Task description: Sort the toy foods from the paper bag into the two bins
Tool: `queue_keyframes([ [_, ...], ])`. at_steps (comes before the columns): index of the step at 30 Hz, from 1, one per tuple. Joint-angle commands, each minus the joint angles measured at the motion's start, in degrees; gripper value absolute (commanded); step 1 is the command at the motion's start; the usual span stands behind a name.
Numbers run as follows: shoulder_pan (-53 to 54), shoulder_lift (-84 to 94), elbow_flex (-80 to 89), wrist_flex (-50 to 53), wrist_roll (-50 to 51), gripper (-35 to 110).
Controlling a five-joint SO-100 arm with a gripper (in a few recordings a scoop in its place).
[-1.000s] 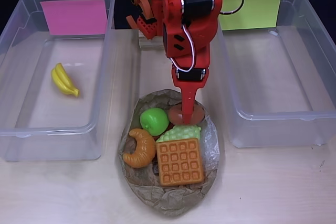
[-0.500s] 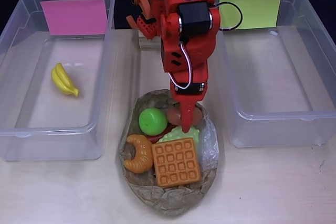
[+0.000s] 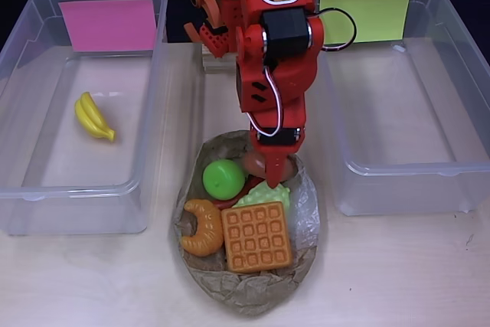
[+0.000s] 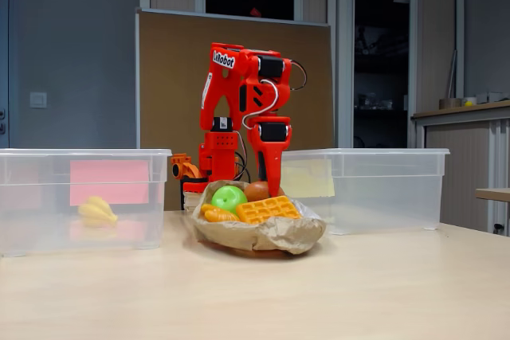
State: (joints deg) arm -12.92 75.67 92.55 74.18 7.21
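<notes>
The arm (image 3: 268,51) was built of bright red-orange printed plastic, blocky in its segments. Black rectangular servo motors sat set into the joints. A thin white cable looped down the front of the forearm, and a black cable curved out in a ring at the side near the top. A round sticker with an orange cartoon figure marked the upper housing, and a white label with dark lettering ran along the shoulder link in the fixed view. The pincer (image 3: 274,178) narrowed to a slim red tip.
</notes>
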Motion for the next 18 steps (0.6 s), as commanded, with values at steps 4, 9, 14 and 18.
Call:
queue_keyframes([
  [4, 0.1, 1.1, -2.5, 0.7, 0.4, 3],
  [9, 0.2, 1.9, -7.7, 5.6, -1.4, 3],
  [14, -0.1, 4.1, -17.6, 14.2, -3.5, 3],
  [18, -1.2, 6.6, -26.5, 21.4, -3.4, 2],
])
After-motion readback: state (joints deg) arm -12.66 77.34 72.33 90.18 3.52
